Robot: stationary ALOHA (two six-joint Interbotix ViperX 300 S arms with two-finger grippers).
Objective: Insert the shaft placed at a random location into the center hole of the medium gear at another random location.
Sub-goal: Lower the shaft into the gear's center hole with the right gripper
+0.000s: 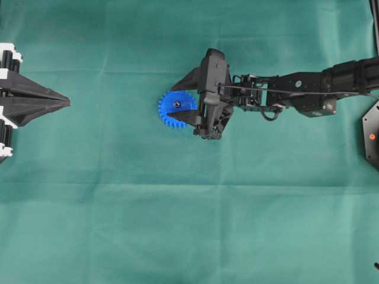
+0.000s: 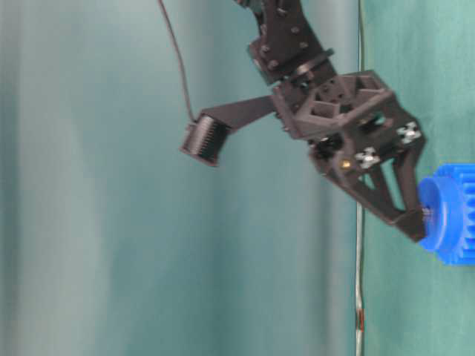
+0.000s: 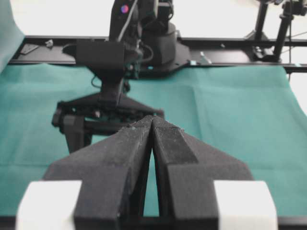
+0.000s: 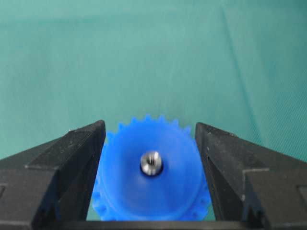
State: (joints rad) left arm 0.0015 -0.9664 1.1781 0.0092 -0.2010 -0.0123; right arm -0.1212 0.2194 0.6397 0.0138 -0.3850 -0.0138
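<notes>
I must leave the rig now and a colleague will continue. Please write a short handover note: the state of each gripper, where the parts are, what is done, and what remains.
Left gripper: shut, empty, parked at the left edge of the overhead view, far from the parts.
Right gripper: open, its fingers on either side of the medium gear, holding nothing.
Parts: the gear lies flat on the green cloth. The shaft stands in the center hole; its silvery end shows at the hub.
Done: the shaft appears inserted.
Left: check that it is fully seated, which the pictures cannot confirm, then retract the right arm.
</notes>
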